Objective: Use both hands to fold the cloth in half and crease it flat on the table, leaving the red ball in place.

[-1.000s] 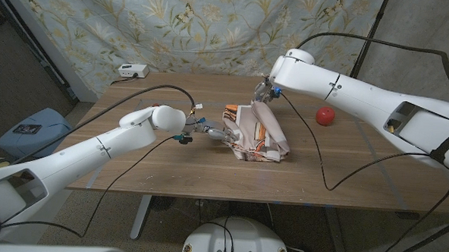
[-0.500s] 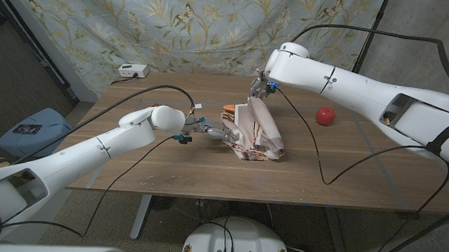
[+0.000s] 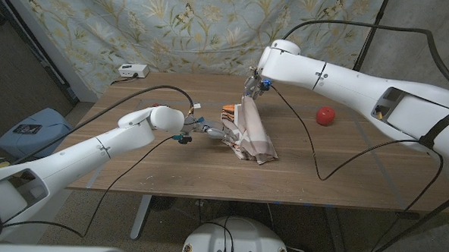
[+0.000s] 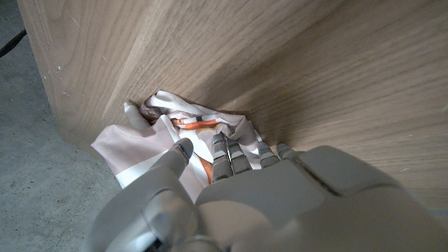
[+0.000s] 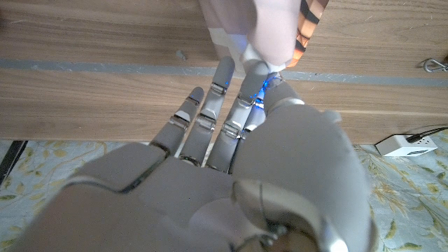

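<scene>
Floral drapery hangs behind the wooden desk (image 3: 162, 173). Left hand (image 3: 213, 131) fingers (image 4: 227, 150) press on the patterned cloth's (image 3: 253, 135) lower edge at mid-desk. Right hand (image 3: 254, 88) pinches the cloth's upper edge, lifting it. Red ball (image 3: 326, 115) sits well apart, toward the desk's right side.
</scene>
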Tool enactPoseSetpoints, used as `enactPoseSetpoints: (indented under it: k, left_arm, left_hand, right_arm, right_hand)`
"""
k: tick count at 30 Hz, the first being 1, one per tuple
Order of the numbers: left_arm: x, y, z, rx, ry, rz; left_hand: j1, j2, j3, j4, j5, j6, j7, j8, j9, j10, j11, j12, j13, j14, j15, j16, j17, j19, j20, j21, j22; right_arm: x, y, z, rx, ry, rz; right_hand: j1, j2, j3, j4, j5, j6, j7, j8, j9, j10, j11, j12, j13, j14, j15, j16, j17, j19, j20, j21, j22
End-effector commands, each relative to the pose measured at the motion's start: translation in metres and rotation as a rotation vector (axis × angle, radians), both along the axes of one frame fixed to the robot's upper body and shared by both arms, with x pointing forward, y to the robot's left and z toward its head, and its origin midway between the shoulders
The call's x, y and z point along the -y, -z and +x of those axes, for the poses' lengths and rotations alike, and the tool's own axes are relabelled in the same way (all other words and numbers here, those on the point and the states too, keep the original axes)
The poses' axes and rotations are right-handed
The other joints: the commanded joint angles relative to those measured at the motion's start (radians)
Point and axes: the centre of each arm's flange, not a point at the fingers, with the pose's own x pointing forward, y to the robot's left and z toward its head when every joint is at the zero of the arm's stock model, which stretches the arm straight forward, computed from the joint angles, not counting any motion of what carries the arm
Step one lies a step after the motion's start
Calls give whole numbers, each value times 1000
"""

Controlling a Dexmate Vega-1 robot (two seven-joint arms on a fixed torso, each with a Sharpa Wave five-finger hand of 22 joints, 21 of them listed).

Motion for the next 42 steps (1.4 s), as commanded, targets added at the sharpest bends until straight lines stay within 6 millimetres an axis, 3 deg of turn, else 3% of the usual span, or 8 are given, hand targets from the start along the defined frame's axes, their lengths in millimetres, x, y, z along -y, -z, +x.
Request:
enactPoseSetpoints:
  k: [1,16,42]
  left_arm:
    - [-7,3,3,-13,-13,-22]
    - [-9,4,5,-26,-22,-42]
    - [-8,5,5,-28,-24,-61]
  left_hand:
    - [9,0,0,-5,-3,6,-5,3,5,5,6,0,4,-3,0,4,5,5,-1,7,4]
    - [10,1,-3,-7,-4,6,-6,3,5,5,6,0,4,-3,1,4,6,4,-1,7,4]
    - [10,4,-6,-9,-5,5,-2,2,5,5,6,0,5,-4,1,4,6,3,0,7,4]
  right_arm:
    - [-29,-2,14,-23,-70,-38]
    - [-52,-4,28,-48,-116,-69]
    - [-83,20,52,-128,-165,-52]
  right_hand:
    - [6,0,-5,0,0,3,1,3,2,5,7,0,4,2,-122,-1,7,5,4,-4,0]
    - [7,2,-9,1,0,2,4,3,1,2,6,1,10,3,-121,-5,7,4,5,-4,0]
    - [11,4,-13,0,1,0,8,3,1,3,9,-3,6,7,-119,-13,9,7,9,-4,0]
